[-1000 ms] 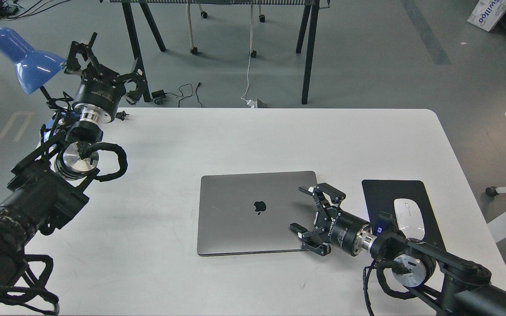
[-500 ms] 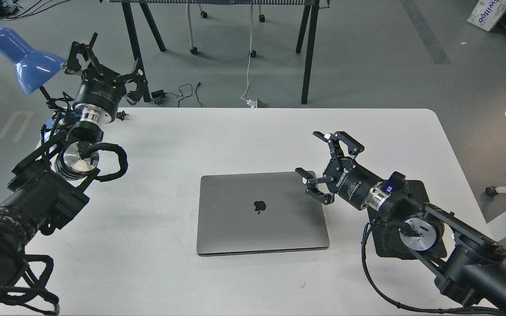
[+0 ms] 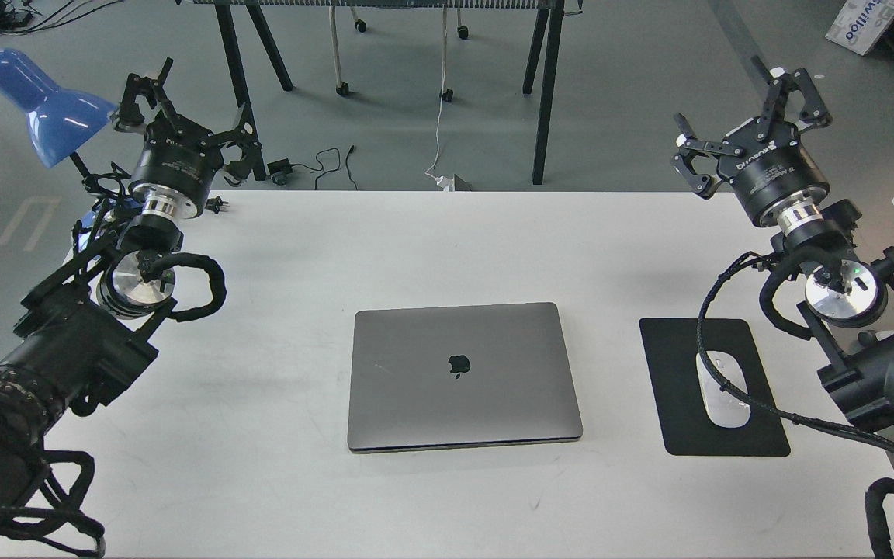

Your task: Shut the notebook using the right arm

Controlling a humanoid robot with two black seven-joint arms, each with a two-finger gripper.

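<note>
The notebook (image 3: pixel 462 374) is a space-grey laptop lying shut and flat at the middle of the white table (image 3: pixel 416 248), lid up with its apple logo showing. My right gripper (image 3: pixel 742 109) is open and empty, raised high over the table's far right corner, well away from the notebook. The right arm (image 3: pixel 835 287) runs from it down the right edge, with its silver joint disc and looped cables. My left gripper (image 3: pixel 183 105) is open and empty, held up at the far left beside the blue lamp.
A blue desk lamp (image 3: pixel 39 105) stands at the far left corner. A black mouse pad (image 3: pixel 672 373) with a white mouse (image 3: pixel 726 392) lies right of the notebook, a cable from my right arm crossing it. Black table legs (image 3: pixel 546 101) stand beyond the far edge.
My right gripper has lifted off the notebook's right edge and swung up and right to the far right corner. The mouse pad and mouse are uncovered. The left arm has not moved.
</note>
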